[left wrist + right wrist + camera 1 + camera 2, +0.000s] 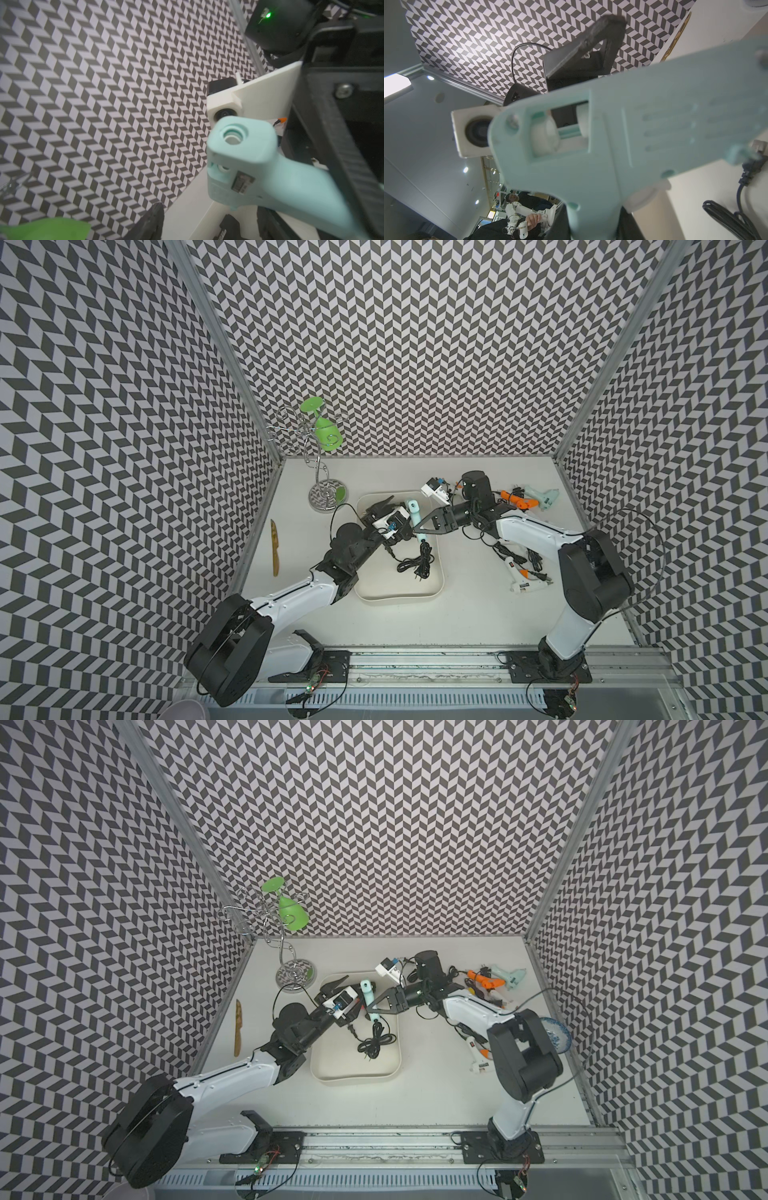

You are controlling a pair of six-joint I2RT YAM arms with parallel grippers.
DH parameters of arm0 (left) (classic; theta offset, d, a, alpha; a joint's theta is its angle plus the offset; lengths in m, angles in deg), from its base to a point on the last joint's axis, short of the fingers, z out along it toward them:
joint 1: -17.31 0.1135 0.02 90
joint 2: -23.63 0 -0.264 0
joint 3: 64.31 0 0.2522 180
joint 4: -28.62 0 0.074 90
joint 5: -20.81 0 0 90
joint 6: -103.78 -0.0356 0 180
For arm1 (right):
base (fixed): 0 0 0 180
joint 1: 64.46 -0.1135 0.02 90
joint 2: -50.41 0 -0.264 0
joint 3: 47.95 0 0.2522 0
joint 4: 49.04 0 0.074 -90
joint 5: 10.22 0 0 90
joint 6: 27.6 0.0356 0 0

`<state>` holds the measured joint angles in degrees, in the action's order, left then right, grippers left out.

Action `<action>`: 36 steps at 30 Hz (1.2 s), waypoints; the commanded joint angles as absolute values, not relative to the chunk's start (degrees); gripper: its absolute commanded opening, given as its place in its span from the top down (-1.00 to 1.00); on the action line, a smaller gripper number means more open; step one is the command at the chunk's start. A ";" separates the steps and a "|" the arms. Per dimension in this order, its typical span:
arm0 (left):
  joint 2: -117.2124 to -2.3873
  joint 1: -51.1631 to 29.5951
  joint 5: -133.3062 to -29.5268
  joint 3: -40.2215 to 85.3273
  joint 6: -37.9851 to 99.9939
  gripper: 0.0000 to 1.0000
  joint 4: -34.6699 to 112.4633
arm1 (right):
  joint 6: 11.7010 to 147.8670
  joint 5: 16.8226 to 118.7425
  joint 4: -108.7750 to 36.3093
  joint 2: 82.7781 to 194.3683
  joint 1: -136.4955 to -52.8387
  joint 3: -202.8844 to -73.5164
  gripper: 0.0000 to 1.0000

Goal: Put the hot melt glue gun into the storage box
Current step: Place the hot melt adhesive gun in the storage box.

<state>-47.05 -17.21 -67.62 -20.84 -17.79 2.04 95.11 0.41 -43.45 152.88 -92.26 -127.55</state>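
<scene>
Hanging over the far part of the storage box (399,598), the mint glue gun (412,509) is pinched across its handle by the right gripper (417,526), whose jaws are clamped on it; whether it touches the box floor cannot be told. It looks like a light, stiff, hollow plastic shell with smooth sides, so it could swivel in a narrow pinch. The flat flanks above the handle seem the surest hold. Its black cord (415,562) trails from the handle and lies coiled inside the box, where nothing else shows; it may tug on release. The left gripper (380,506) stands over the box's far left corner, jaws apart and holding nothing. Well to the right, a blue-patterned bowl (555,1036) is mostly hidden by the arm, its contents unclear.
</scene>
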 commanded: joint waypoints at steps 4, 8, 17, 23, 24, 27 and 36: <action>-41.68 -15.14 -46.46 -13.77 -4.87 -0.69 16.61 | 107.24 1.86 -56.42 162.08 -93.42 -130.42 0.58; -37.78 -11.52 -49.12 -10.73 3.01 -0.73 27.59 | 112.85 3.10 -61.95 168.09 -93.87 -133.07 0.55; -32.06 -8.22 -53.96 -8.49 8.25 -0.80 35.46 | 125.59 4.06 -74.61 181.17 -100.68 -140.70 0.45; -32.09 -8.03 -54.25 -8.98 8.11 -0.81 35.94 | 146.72 4.92 -100.04 188.62 -102.61 -141.20 0.42; -32.17 -7.99 -54.24 -9.06 8.01 -0.81 36.04 | 152.22 5.57 -106.89 190.10 -102.61 -140.81 0.42; -32.10 -7.80 -54.42 -9.41 7.98 -0.81 36.13 | 171.13 8.41 -130.01 195.74 -102.60 -140.43 0.37; -33.08 -6.94 -54.76 -9.55 7.68 -0.81 35.87 | 152.97 7.89 -111.11 189.06 -102.19 -134.67 0.35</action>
